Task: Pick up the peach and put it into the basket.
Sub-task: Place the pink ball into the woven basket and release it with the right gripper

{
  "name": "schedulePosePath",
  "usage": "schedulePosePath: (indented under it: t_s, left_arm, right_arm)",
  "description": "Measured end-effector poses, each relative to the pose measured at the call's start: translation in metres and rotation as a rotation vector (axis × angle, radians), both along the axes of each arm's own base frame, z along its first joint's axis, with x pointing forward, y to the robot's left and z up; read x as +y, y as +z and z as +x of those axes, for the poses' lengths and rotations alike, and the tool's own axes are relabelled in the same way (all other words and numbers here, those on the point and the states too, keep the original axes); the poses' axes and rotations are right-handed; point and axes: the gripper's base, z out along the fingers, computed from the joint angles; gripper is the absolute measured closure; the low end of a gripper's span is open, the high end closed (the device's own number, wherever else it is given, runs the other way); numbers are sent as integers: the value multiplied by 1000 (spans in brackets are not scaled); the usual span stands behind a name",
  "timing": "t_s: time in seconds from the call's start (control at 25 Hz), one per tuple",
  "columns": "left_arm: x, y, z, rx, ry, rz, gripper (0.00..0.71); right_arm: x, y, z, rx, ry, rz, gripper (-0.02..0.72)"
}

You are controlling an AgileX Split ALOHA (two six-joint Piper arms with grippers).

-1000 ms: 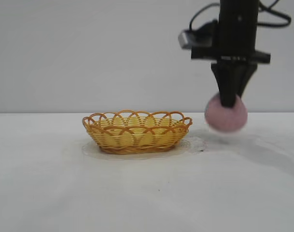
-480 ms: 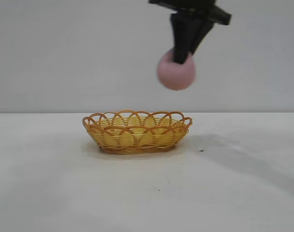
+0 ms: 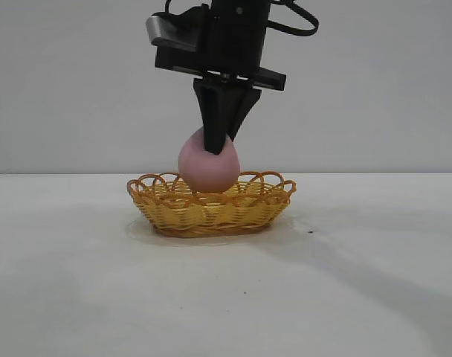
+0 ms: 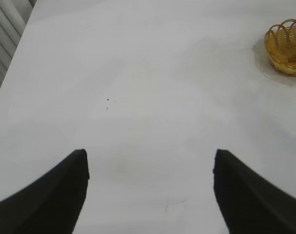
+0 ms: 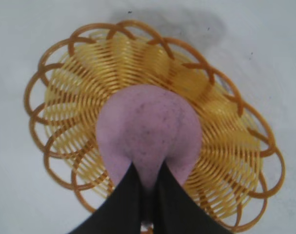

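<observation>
The pink peach [image 3: 209, 165] hangs at the rim of the yellow-orange wicker basket [image 3: 244, 208], its underside dipping just inside, over the basket's middle. My right gripper [image 3: 215, 145] points straight down and is shut on the peach's top. From the right wrist camera the peach [image 5: 148, 129] covers the middle of the basket [image 5: 75, 102], with the black fingers [image 5: 126, 200] pinching its narrow end. My left gripper [image 4: 150, 165] is open over bare table, far from the basket [image 4: 282, 48], and is out of the exterior view.
The white table [image 3: 226, 297] spreads flat all round the basket. A few small dark specks [image 3: 309, 231] lie on it to the basket's right. A grey wall [image 3: 77, 89] stands behind.
The right arm carried the peach from low at the basket's right, up and leftward, then down to the basket's rim. The left gripper stayed still.
</observation>
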Motion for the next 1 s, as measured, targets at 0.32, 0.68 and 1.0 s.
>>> schedulePosePath:
  t_s: [0.32, 0.68, 1.0]
  left_arm:
    - [0, 0, 0, 0, 0, 0, 191]
    - [0, 0, 0, -1, 0, 0, 191]
    - [0, 0, 0, -1, 0, 0, 191]
  right_arm:
    - [-1, 0, 1, -7, 2, -10, 433]
    - [-4, 0, 3, -36, 10, -48, 412]
    - [-60, 0, 39, -39, -160, -63, 412]
